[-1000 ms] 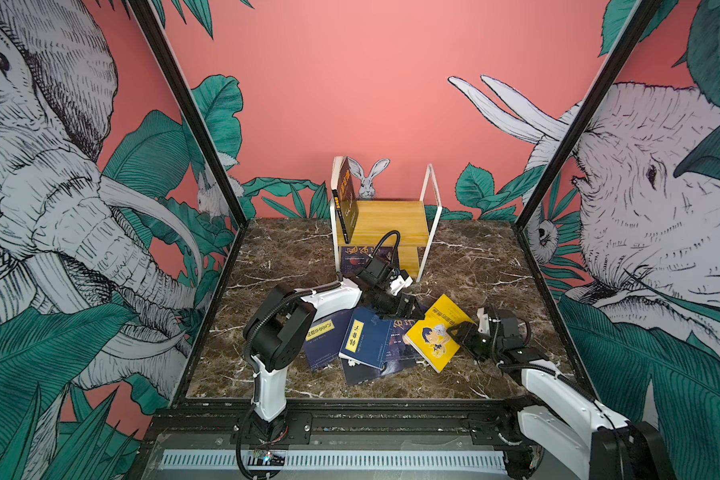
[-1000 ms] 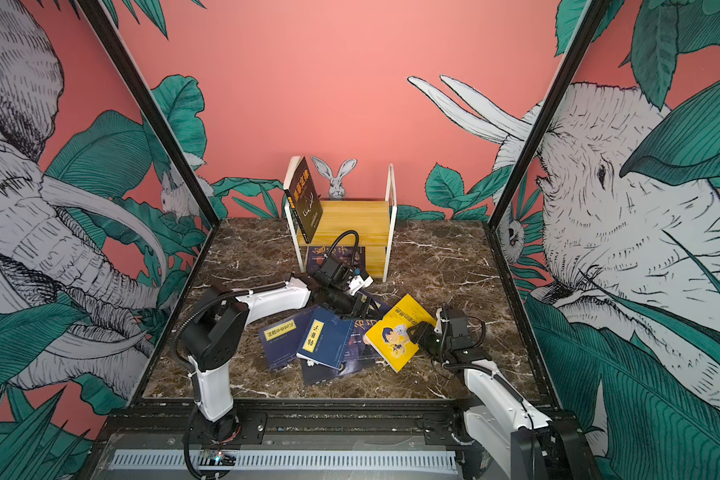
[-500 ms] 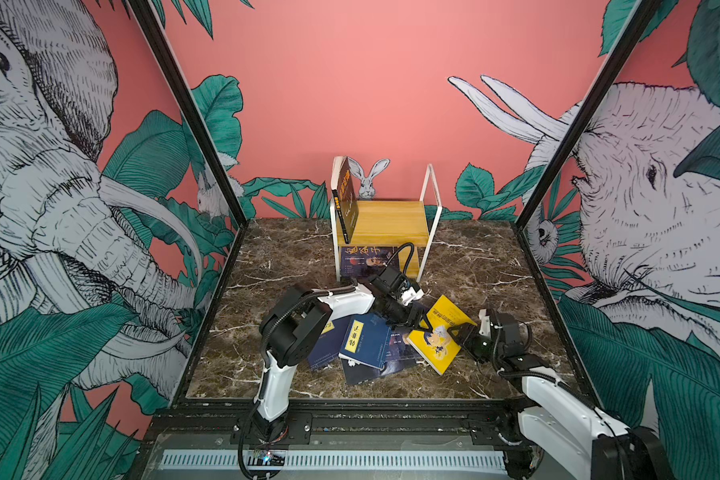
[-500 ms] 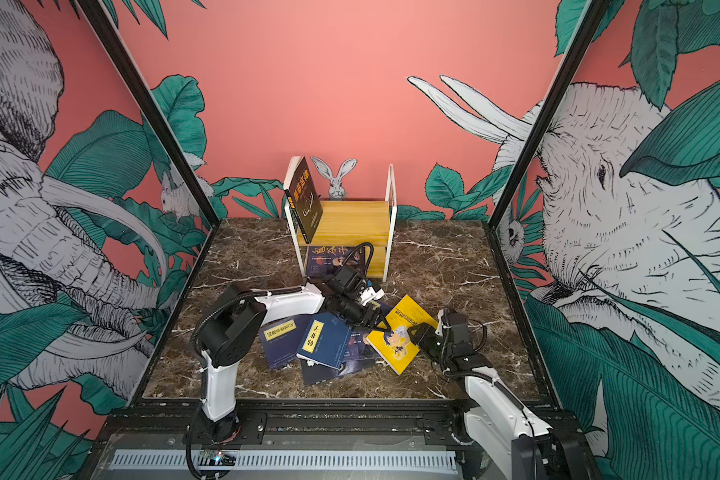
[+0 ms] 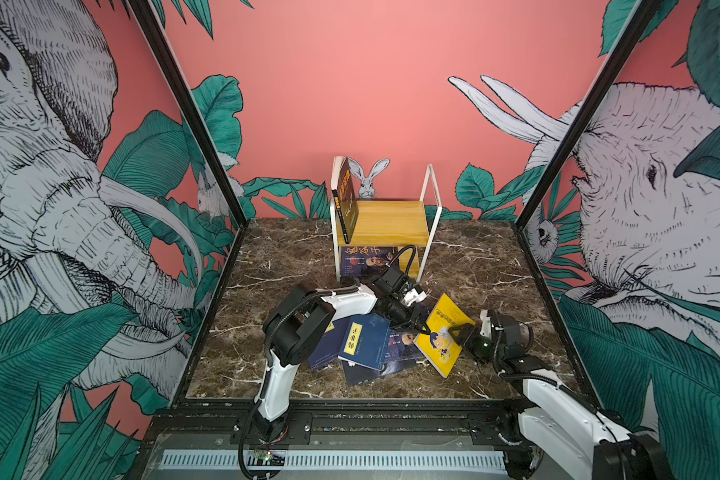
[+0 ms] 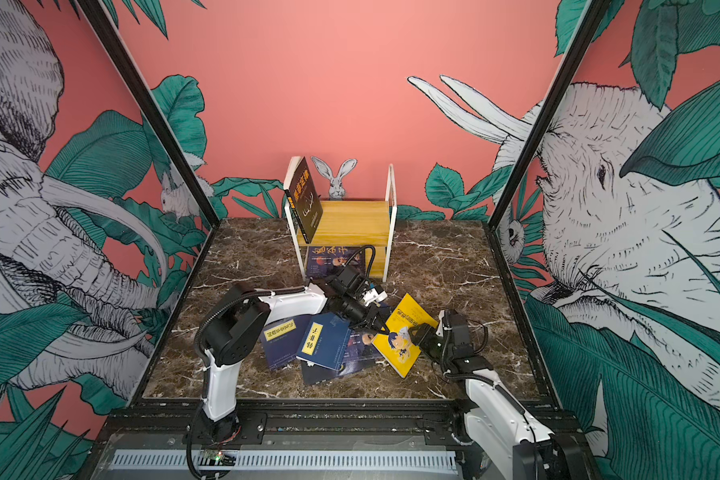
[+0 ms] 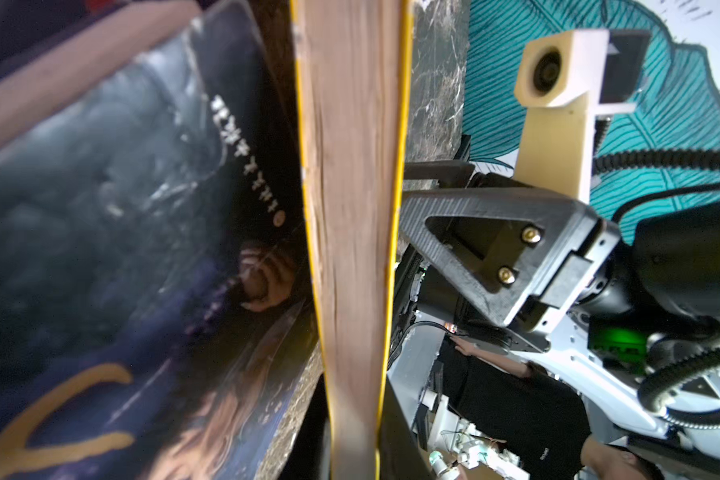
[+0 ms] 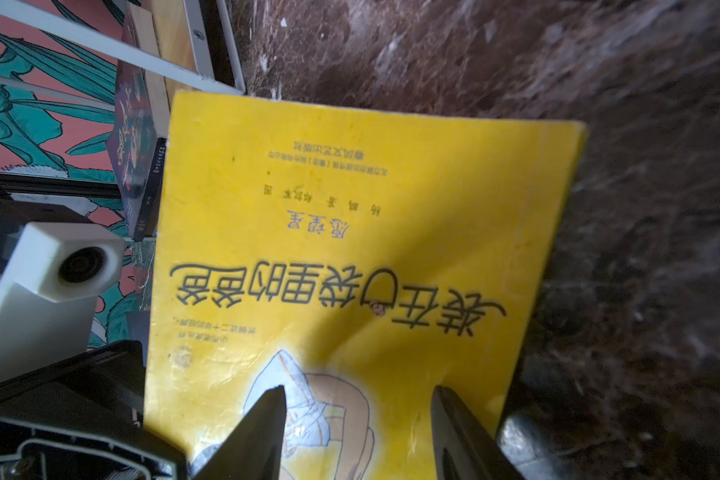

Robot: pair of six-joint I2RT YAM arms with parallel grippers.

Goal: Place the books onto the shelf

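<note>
A bright yellow book (image 5: 443, 332) (image 6: 406, 328) lies tilted on the marble floor, its left edge over a pile of navy books (image 5: 362, 340) (image 6: 321, 340). My left gripper (image 5: 420, 329) (image 7: 356, 449) is shut on that edge; the page block (image 7: 350, 208) runs between its fingers. My right gripper (image 5: 454, 330) (image 8: 358, 415) hangs open over the yellow cover (image 8: 350, 208), above the cartoon figure. The shelf (image 5: 391, 220) (image 6: 350, 220) stands at the back. One dark book (image 5: 346, 199) leans on its top board and another (image 5: 366, 259) lies on the lower board.
Printed walls with black corner posts (image 5: 184, 124) (image 5: 558, 166) close the marble floor (image 5: 474, 257) on three sides. A black rail (image 5: 350, 415) runs along the front. The shelf's white frame (image 5: 429, 208) stands just behind my left arm.
My left arm has swung from the shelf's foot to the right, down to the yellow book, and its jaws have closed on the book's edge. The right gripper has barely moved.
</note>
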